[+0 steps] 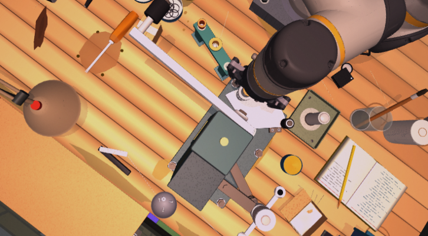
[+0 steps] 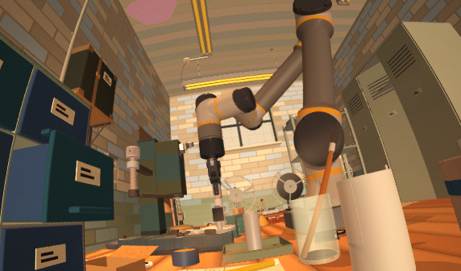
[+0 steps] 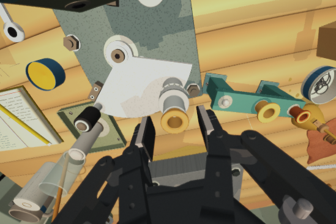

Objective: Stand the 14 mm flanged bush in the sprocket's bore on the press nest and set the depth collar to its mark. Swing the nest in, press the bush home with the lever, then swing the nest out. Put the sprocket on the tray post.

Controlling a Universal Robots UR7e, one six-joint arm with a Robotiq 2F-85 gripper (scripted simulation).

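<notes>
The sprocket (image 3: 173, 88) is mostly hidden under the bush, and from the side camera my wrist covers it. It sits on the white swing nest (image 3: 141, 87) (image 1: 257, 112), which is swung out from the press. The yellow flanged bush (image 3: 174, 115) stands upright in the sprocket's bore. My gripper (image 3: 175, 130) (image 2: 216, 189) is open around the bush's top and holds nothing. The press lever (image 1: 186, 77) reaches out to its black knob (image 1: 157, 9). The depth collar (image 2: 132, 163) sits on the press's threaded post. The tray post (image 1: 317, 118) (image 2: 252, 230) stands on its green tray right of the nest.
The press body (image 1: 217, 145) is just left of the nest. A teal rack (image 3: 251, 101) (image 1: 213, 47) with other bushes lies beside it. A black nest handle (image 3: 86, 119) sticks out toward the tray. A glass with a brush (image 2: 316, 226), a white cylinder (image 2: 374, 222) and a notebook (image 1: 359, 183) lie farther out.
</notes>
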